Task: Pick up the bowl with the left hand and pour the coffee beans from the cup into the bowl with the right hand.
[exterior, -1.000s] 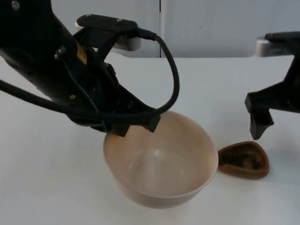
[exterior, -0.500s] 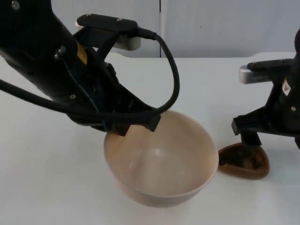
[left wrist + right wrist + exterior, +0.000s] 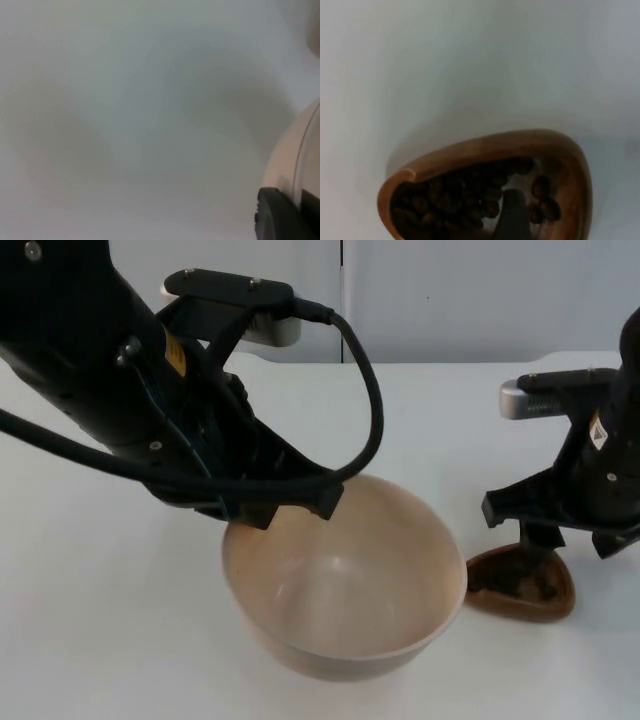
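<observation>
Left gripper [image 3: 290, 502] raised over mid-table, fingers clamped, right gripper [image 3: 548, 540] low at the right, pointing down.

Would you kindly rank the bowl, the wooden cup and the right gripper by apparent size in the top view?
1. bowl, held at its rim by the left gripper, clearly largest.
2. right gripper: it sits higher, nearer the camera, and looks larger than the cup.
3. wooden cup, smallest.

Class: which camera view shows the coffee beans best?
The right wrist view: the coffee beans lie close up inside the brown cup. In the top view they are a dark patch behind the right gripper.
</observation>
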Controlling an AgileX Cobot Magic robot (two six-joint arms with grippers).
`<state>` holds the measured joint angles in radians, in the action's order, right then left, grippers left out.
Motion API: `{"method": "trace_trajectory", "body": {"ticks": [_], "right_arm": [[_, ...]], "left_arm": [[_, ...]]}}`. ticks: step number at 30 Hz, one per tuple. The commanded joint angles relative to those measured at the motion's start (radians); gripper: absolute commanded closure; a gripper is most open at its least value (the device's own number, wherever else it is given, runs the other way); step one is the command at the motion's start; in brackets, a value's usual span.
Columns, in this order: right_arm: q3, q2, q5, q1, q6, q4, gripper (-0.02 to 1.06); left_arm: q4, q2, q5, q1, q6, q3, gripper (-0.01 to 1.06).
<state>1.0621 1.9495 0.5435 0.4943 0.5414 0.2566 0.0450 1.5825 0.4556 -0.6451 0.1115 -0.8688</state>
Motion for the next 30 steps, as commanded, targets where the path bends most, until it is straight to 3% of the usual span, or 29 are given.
{"method": "trace_trajectory", "body": {"ticks": [1,17,30], "right_arm": [[0.004,0.015,-0.008,0.006,0.001,0.008,0.45],[0.002,0.086,-0.042,0.006,0.001,0.001,0.46],[0.002,0.086,-0.063,0.006,0.004,0.0,0.96]], "left_arm": [[0.006,-0.016,-0.018,-0.005,0.008,0.002,1.05],[0.006,-0.016,-0.021,-0.005,0.008,0.002,1.05],[0.006,-0.016,-0.021,-0.005,0.008,0.002,1.05]]}}
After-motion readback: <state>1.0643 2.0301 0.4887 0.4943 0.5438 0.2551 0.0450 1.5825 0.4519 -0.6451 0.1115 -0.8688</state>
